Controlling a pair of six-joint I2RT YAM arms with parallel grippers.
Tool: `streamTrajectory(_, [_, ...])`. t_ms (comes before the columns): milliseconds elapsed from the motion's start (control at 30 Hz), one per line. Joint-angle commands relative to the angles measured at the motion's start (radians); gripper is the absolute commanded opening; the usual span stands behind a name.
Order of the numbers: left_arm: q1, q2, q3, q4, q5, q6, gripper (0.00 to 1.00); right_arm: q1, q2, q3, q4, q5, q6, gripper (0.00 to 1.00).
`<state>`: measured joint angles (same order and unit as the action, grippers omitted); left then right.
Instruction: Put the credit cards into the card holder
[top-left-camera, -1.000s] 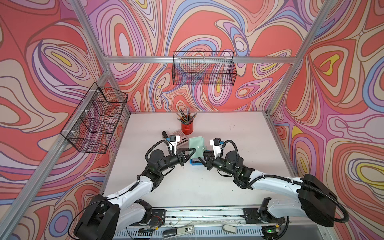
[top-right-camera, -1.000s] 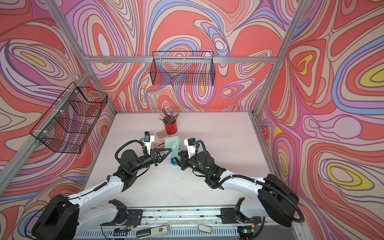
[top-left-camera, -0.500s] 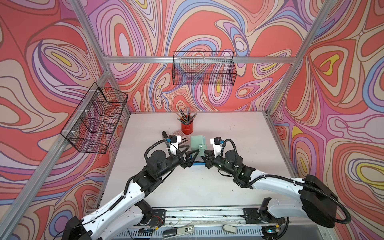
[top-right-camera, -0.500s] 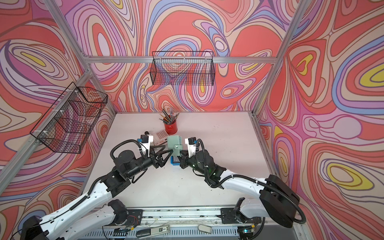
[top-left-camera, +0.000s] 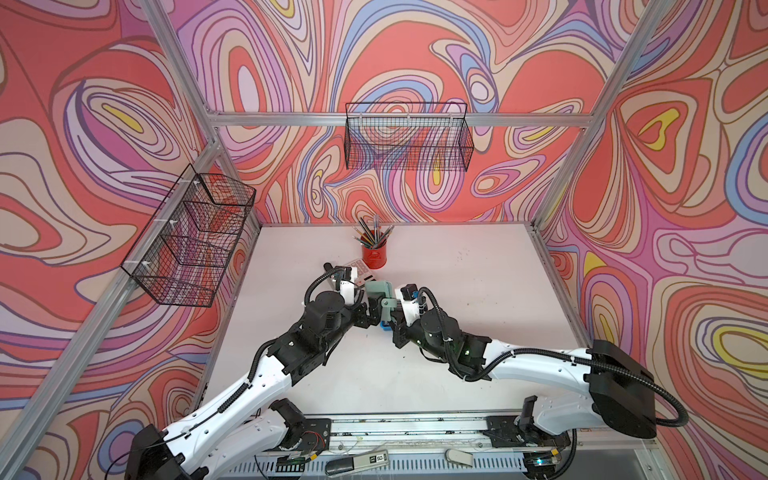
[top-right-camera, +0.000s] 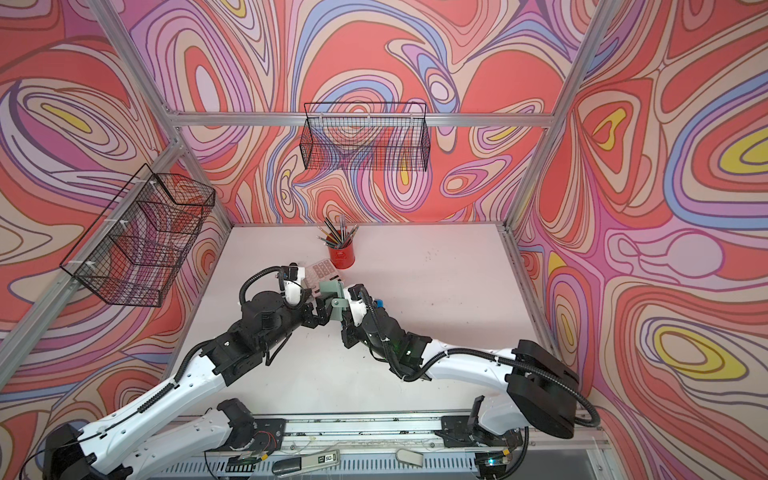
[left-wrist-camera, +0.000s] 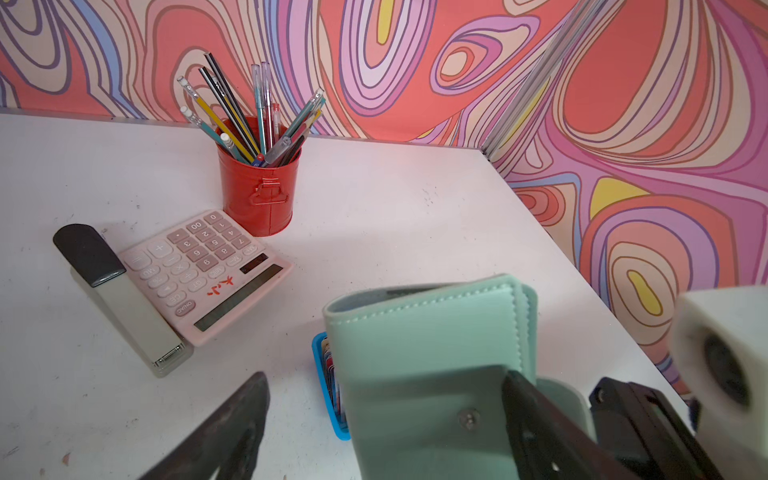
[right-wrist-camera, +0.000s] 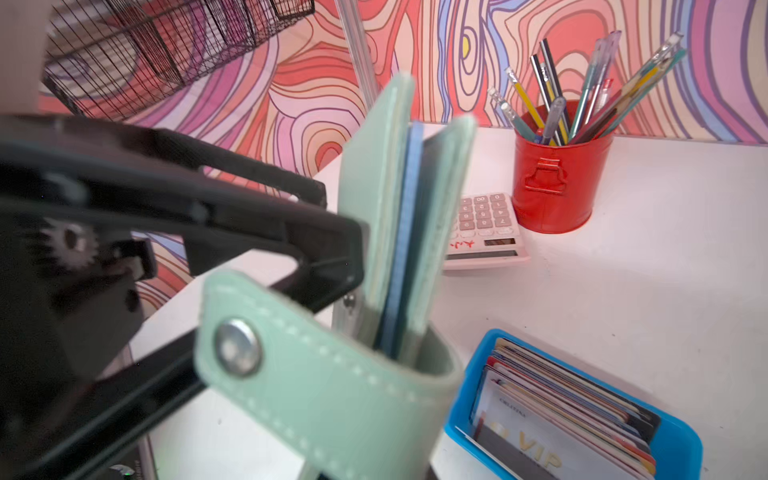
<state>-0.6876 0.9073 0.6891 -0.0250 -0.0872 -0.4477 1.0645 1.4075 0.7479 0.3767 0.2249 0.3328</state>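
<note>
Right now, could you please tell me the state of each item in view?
card holder: unsnapped, ajar, held upright
credit cards: standing in blue tray
left end effector: open
right end effector: shut on card holder
pen cup: upright, full
stapler: closed

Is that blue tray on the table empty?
No, the blue tray holds a packed row of credit cards.

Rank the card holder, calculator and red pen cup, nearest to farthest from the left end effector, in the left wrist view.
1. card holder, between the open jaws.
2. calculator, on the table beyond.
3. red pen cup, farther back, toward the wall.
</note>
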Motion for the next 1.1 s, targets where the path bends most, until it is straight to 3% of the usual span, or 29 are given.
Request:
streamTrajectory(0, [-0.006,-0.036,-0.016,0.008,-0.009,0.015,0.93,0.033,0.019,0.045,-0.022,0.068,-0.058,0.00])
streamTrajectory(267, [-0.006,-0.036,-0.024,0.019,-0.003,0.017,0.96,0.049,0.035,0.060,-0.029,0.083,-0.068,0.00])
streamTrajectory(600, [-0.006,-0.036,-0.015,-0.027,-0.102,-0.004,0.80,0.049,-0.018,0.013,0.001,0.143,-0.029,0.00])
streamTrajectory(767, [-0.006,-0.042,-0.023,-0.021,-0.106,-0.008,0.79,0.048,-0.044,-0.002,0.000,0.180,-0.010,0.00])
streamTrajectory(900, [-0.006,-0.032,-0.017,-0.035,-0.133,-0.016,0.71,0.033,-0.060,-0.016,0.004,0.175,0.017,0.00])
streamTrajectory(1067, [-0.004,-0.031,-0.027,-0.028,-0.136,-0.039,0.68,-0.028,-0.084,-0.044,0.022,0.090,0.074,0.00])
